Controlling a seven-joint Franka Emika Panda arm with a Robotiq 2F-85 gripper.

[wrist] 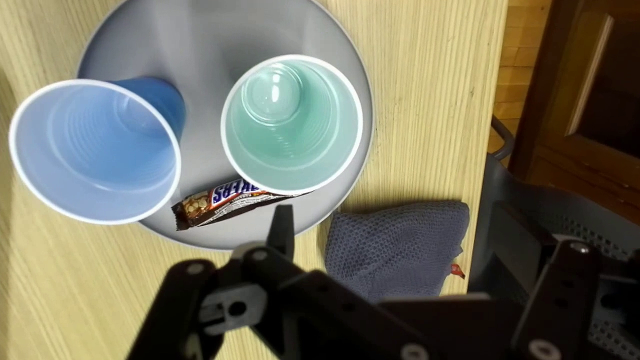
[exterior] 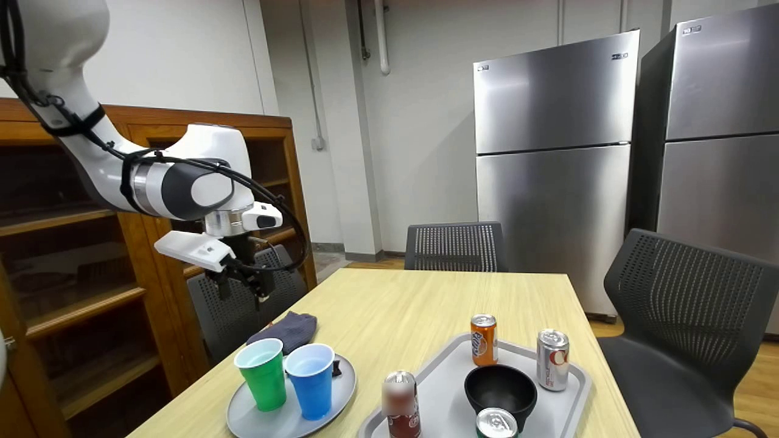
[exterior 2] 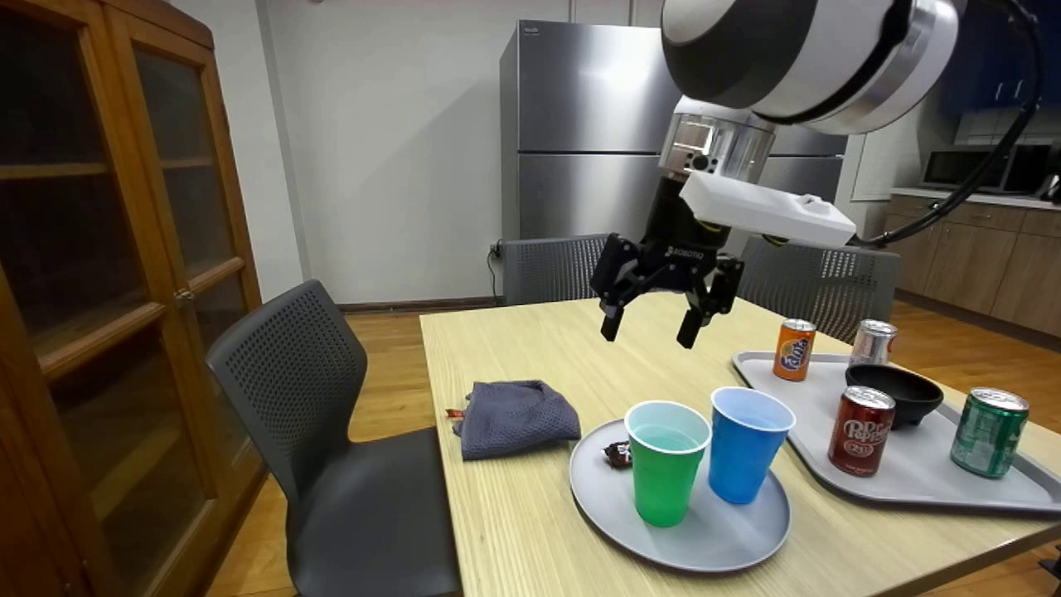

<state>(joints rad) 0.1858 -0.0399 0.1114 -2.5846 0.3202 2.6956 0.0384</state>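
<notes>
Lying folded near the edge of the worktop, the cloth is occupying four o'clock from the plate in the wrist view, perhaps for a seated person's reach. Above, the tool is hanging, jaws spread, gripping nothing. The green cup and, at its nine o'clock, the blue cup are standing upright, probably steadied by the flat, round plate; the chocolate bar is lying at seven. Waffle weave is roughening the cloth; both cups are tapering, smooth plastic.
</notes>
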